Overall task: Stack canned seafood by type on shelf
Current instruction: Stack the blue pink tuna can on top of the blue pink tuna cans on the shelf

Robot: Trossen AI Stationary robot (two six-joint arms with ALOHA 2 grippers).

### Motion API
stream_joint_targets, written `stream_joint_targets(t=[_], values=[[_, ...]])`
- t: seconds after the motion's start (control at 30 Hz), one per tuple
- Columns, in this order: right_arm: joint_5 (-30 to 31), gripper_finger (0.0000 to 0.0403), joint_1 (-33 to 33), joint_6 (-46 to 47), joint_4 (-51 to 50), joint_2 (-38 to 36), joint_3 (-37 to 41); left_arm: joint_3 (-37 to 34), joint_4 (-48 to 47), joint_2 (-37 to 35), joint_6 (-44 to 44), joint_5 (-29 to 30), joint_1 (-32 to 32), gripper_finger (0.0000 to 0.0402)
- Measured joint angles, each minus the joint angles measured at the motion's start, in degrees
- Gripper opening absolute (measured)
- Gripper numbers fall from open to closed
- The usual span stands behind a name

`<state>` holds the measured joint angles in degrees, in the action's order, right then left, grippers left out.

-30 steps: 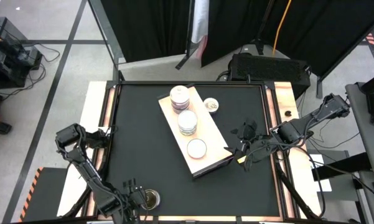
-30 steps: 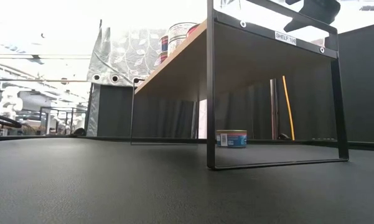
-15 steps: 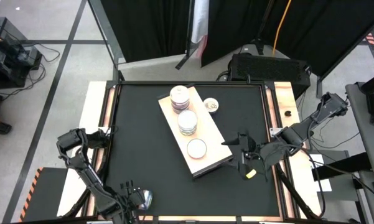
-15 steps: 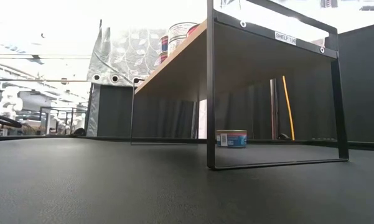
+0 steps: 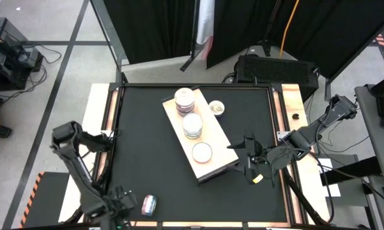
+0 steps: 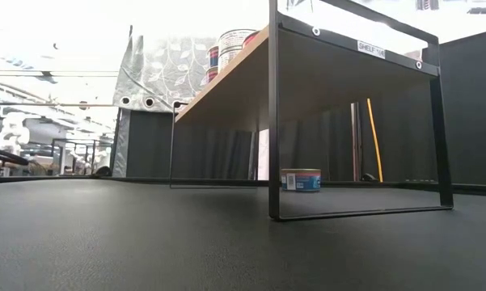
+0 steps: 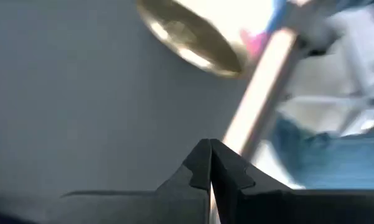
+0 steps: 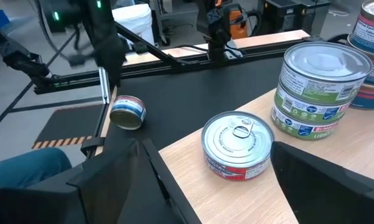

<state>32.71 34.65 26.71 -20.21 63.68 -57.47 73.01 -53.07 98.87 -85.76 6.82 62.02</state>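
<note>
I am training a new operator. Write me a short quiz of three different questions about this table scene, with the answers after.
1. True or false: the single can on the shelf lies flat with its lid up.
2. How many cans rest on the black table rather than on the shelf?
3. Multiple choice: the can at the table's front edge is A) upright, B) on its side, C) held in the left gripper.

Key:
1. True.
2. Two: one near the front edge, and one beside the shelf's far end.
3. B. The left gripper is shut beside it and holds nothing; the right gripper waits open beside the shelf.
</note>
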Motion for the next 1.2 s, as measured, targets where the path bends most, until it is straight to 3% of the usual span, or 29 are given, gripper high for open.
stream_joint_targets(t=[0.17,0.27,0.4,0.57,0.8,0.97,1.2], values=[[0.02,0.0359,0.0,-0.8,0.0,0.0,0.0,0.6,3.9,-5.19,-3.82,10.52,1.39,0.0034],[0.0,0.0359,0.0,-1.73,-0.07,0.0,0.0,0.71,7.77,-5.71,-0.38,15.46,1.05,0.0086],[0.0,0.0359,0.0,-2.11,-0.07,0.0,0.0,0.68,5.88,-5.19,1.87,16.97,-1.05,0.0173],[0.0,0.0359,0.0,-2.33,-0.56,0.0,0.0,0.6,5.63,-5.21,25.84,12.88,-3.22,0.0239],[-0.02,0.0359,0.0,-0.82,-2.64,0.0,0.0,1.43,3.89,-5.18,62.18,4.52,-6.21,0.0259],[0.02,0.0359,0.0,-1.96,-2.73,0.0,0.0,5.42,-3.27,-5.21,83.98,3.77,-6.56,0.0259],[0.37,0.0359,-0.07,-1.91,-2.72,0.0,0.0,8.18,-11.27,-5.25,101.54,9.23,-7.49,0.0259]])
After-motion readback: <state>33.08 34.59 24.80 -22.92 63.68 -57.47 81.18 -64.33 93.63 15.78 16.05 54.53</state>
